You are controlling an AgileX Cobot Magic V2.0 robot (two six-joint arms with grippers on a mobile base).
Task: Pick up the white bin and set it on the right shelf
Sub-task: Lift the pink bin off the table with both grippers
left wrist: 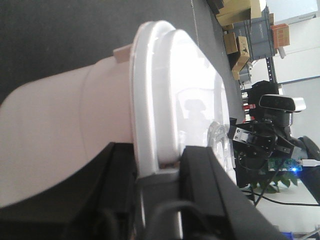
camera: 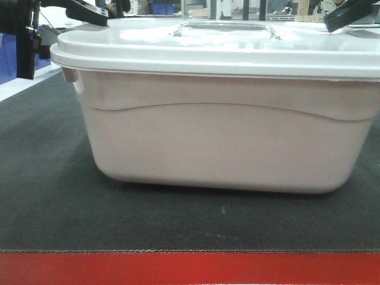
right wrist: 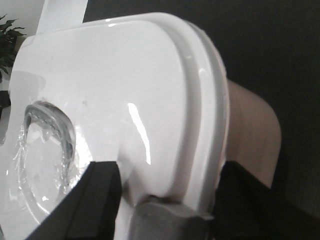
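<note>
Bare strip of dark worktop (camera: 178, 225) on the near side of the white bin (camera: 219, 142), open down to the red front edge (camera: 190, 270). More open worktop left of the bin's rounded near-left corner. Neither end of the lid (camera: 214, 50) gripped yet: left gripper (left wrist: 157, 150) fingers (left wrist: 210, 190) open over and under the rim at the left end, right gripper (right wrist: 167, 165) fingers (right wrist: 95, 200) the same at the right end. Underside of bin flat on the worktop. Blue crates (camera: 163, 8) beyond the far side.
</note>
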